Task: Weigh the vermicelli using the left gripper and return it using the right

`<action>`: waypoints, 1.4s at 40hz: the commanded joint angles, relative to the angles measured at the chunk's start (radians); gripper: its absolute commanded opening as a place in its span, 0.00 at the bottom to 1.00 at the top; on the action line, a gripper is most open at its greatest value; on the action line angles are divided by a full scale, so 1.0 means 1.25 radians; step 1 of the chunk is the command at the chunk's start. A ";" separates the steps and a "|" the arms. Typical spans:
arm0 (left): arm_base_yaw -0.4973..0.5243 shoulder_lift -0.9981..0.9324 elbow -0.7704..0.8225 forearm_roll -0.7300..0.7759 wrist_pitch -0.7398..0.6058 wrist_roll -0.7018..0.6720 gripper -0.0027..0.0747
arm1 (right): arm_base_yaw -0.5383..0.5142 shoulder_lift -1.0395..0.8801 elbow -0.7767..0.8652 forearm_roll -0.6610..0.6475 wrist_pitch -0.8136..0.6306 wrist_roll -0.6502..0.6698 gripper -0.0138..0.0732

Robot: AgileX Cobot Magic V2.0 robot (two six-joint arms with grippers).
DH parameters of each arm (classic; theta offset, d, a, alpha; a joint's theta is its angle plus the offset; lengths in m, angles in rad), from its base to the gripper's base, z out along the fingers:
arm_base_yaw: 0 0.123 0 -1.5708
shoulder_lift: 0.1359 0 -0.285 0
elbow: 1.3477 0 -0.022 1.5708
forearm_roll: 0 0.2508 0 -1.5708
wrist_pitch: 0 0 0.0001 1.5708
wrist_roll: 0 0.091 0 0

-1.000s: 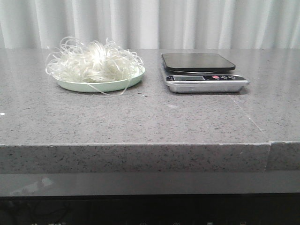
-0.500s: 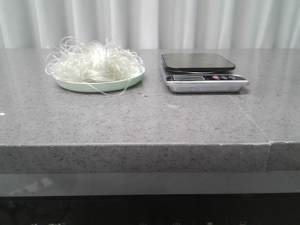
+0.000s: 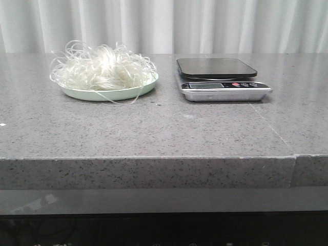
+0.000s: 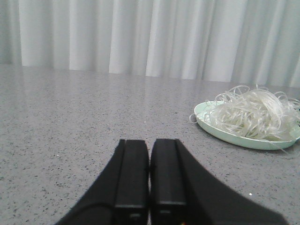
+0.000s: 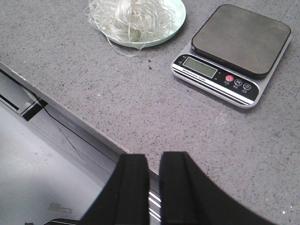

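Evenly, softly lit from above; faint shadows beneath plate (image 3: 107,94) and scale (image 3: 223,82). Mild sheen across bench (image 3: 154,128). Sharp throughout, slightly grainy; gripper (image 4: 149,173) nearby blurred.

Pale green plate (image 3: 110,93) on grey speckled stone countertop (image 3: 154,128), left of centre. Digital kitchen scale (image 3: 221,79) well apart to its right, dark platform bare, display blank or unreadable. White pleated curtain (image 3: 164,25) behind. Seam in countertop near right front corner.
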 commanded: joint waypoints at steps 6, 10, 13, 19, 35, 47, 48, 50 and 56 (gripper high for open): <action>0.003 -0.017 0.030 0.000 -0.069 -0.003 0.24 | -0.006 0.001 -0.020 -0.006 -0.046 -0.002 0.43; 0.003 -0.017 0.030 0.000 -0.069 -0.003 0.24 | -0.006 0.001 -0.020 -0.006 -0.046 -0.002 0.43; 0.003 -0.017 0.030 0.000 -0.069 -0.003 0.24 | -0.006 0.001 -0.020 -0.006 -0.046 -0.002 0.43; 0.003 -0.017 0.030 0.000 -0.069 -0.003 0.24 | -0.006 0.001 -0.020 -0.006 -0.046 -0.002 0.43; 0.003 -0.017 0.030 0.000 -0.069 -0.003 0.24 | -0.066 -0.047 0.017 -0.011 -0.093 -0.002 0.43; 0.003 -0.017 0.030 0.000 -0.069 -0.003 0.24 | -0.318 -0.268 0.303 -0.011 -0.449 -0.002 0.43; 0.003 -0.017 0.030 0.000 -0.069 -0.003 0.24 | -0.330 -0.289 0.324 -0.011 -0.480 -0.002 0.43; 0.003 -0.017 0.030 0.000 -0.069 -0.003 0.24 | -0.356 -0.324 0.377 -0.011 -0.527 -0.002 0.43; 0.003 -0.017 0.030 0.000 -0.069 -0.003 0.24 | -0.413 -0.422 0.502 -0.011 -0.636 -0.002 0.43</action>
